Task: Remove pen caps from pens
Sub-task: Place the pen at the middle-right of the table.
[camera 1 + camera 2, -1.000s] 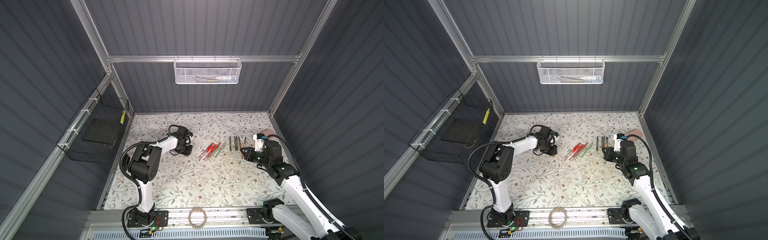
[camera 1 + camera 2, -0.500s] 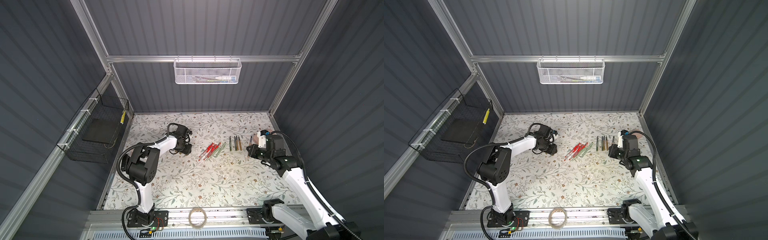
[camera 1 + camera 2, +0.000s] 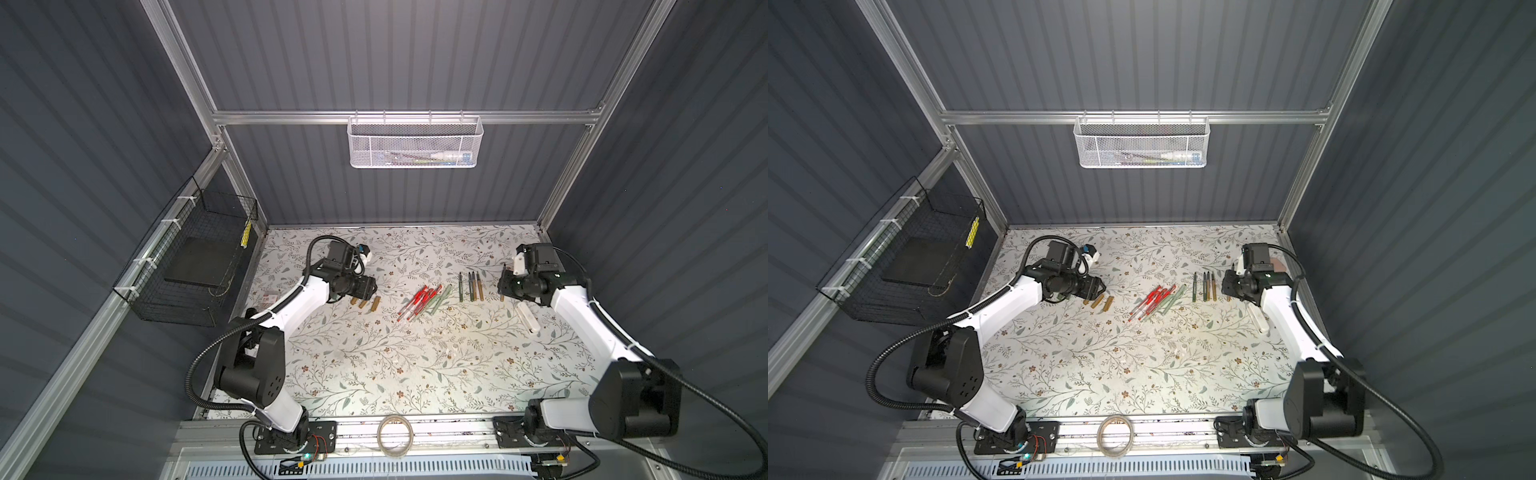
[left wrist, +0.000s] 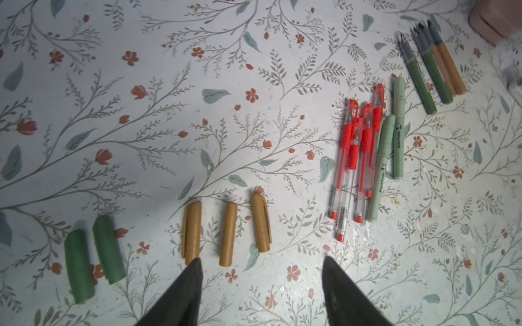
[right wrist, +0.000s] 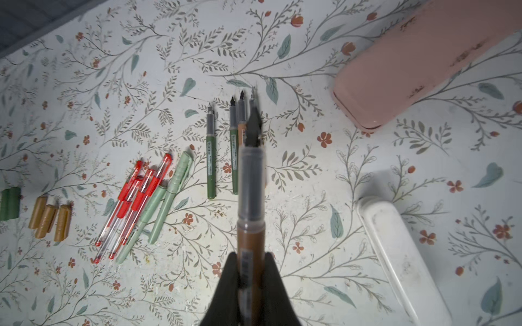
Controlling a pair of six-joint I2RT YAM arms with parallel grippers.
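Pen caps [image 4: 228,234] lie loose: three brown, two green.

- Three golden-brown caps [image 4: 228,234] are counted.
- Two dark green caps [image 4: 108,249] are counted.
- Two uncapped dark green pens [image 4: 419,79] are counted.
- Two uncapped golden-brown pens [image 4: 453,73] are counted lying flat, plus the held golden-brown pen [image 5: 250,240].
- Two pale green pens [image 4: 398,127] are counted, both capped.
- At least four red-trimmed clear pens [image 4: 367,141] are made out, overlapping.
- One pink case [image 5: 409,62] and one white oblong box [image 5: 401,259] are seen.
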